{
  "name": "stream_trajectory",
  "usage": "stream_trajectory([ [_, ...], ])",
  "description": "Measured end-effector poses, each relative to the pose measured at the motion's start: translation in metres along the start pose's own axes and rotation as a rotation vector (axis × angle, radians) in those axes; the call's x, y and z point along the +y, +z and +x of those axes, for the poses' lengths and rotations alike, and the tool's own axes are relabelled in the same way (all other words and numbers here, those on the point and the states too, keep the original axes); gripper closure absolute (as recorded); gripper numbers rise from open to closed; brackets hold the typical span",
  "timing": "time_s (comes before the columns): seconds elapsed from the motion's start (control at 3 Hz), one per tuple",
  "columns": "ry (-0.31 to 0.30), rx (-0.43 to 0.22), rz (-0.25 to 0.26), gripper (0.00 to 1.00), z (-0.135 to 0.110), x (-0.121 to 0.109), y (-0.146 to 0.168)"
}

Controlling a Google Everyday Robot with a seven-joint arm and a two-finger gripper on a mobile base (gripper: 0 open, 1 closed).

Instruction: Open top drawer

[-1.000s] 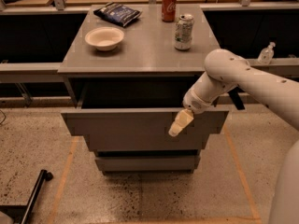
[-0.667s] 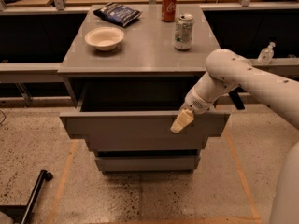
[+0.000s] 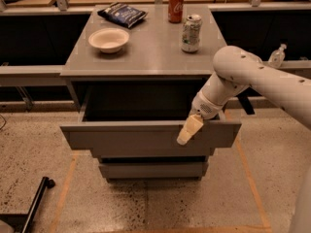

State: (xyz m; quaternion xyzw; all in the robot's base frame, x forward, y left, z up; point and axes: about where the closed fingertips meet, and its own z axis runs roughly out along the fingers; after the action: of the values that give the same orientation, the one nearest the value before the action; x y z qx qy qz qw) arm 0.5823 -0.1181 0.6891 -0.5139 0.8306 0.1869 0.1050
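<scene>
The top drawer (image 3: 131,137) is a wide matte grey drawer pulled out from the grey cabinet (image 3: 146,52), with its dark inside showing behind the front panel. My gripper (image 3: 188,130) hangs over the upper edge of that front panel, right of its middle. One cream finger lies down the outside of the panel. The white arm (image 3: 252,79) reaches in from the right. The narrower middle drawer front (image 3: 150,153) and the lowest one (image 3: 153,170) sit below, pushed in.
On the cabinet top stand a white bowl (image 3: 109,39), a dark snack bag (image 3: 122,14), a red can (image 3: 175,6) and a silver can (image 3: 191,33). A light wooden counter runs behind. A black leg with a wheel (image 3: 36,205) lies on the speckled floor at lower left.
The top drawer has come out a little further toward me, and my gripper has moved with its front panel, slightly forward.
</scene>
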Motion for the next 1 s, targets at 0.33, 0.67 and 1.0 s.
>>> stream_trajectory([
  [0.33, 0.041, 0.050, -0.017, 0.01, 0.006, 0.030, -0.019],
  [0.67, 0.085, 0.057, -0.039, 0.00, 0.016, 0.048, -0.025],
  [1.0, 0.133, 0.030, -0.086, 0.17, 0.033, 0.050, -0.014],
])
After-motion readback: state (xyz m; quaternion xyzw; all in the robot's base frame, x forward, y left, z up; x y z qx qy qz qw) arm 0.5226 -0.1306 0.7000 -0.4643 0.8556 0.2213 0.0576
